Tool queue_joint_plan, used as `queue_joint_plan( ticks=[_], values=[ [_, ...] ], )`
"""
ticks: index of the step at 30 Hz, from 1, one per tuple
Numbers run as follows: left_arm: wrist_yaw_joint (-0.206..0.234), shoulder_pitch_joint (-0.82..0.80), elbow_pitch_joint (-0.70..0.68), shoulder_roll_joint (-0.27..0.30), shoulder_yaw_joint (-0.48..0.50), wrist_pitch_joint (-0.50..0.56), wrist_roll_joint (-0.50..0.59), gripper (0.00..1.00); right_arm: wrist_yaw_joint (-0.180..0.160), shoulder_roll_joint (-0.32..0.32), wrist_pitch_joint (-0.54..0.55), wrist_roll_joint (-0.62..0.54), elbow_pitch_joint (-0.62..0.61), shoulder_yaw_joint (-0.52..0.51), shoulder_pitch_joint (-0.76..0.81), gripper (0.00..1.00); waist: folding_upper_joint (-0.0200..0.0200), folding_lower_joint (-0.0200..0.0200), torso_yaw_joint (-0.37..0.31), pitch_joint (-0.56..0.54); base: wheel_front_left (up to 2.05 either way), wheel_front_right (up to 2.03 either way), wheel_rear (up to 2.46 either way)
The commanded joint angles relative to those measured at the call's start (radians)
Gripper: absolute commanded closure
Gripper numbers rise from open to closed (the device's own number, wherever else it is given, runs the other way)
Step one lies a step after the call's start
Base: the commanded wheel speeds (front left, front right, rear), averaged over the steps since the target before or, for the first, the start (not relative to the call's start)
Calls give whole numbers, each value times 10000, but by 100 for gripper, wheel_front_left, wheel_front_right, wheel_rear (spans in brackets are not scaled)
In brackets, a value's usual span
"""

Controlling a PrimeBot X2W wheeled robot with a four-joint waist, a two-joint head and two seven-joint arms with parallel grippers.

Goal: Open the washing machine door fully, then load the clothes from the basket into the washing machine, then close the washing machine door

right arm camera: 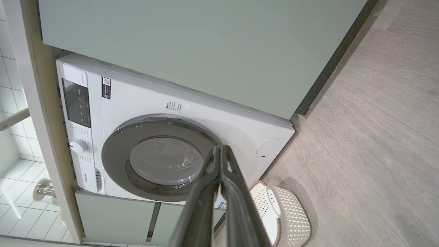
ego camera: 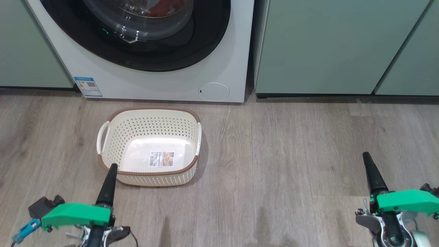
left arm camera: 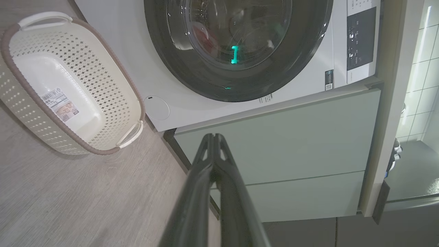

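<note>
Seemingly the last step is finished: the door sits shut with the clothes red behind its glass, and the basket stands empty on the floor before the machine. The left gripper and right gripper have fingers pressed together, holding nothing. Next calls only for checking the latch.

Home laundry nook: washing machine between pale green cabinets, wood-look floor.

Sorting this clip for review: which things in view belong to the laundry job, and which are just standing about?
Job: washing machine; washing machine door, shut; clothes, red, behind the glass; basket, empty.
Standing about: pale green cabinets; floor; tiled wall.
</note>
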Motion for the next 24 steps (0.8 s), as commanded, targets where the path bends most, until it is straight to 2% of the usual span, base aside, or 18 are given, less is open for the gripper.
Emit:
queue_joint_plan(
  ticks=[1,24],
  values=[
    [-106,-606,-290,116,357,96,-336,100,1,-49,107,371,-320,135,-567,100,0,-1,-3,-1,0,0,0],
    [-295,-798,-217,142,725,728,-2830,100,0,-55,759,2840,-305,116,-726,100,0,-1,-41,-7,0,0,0]
  ],
)
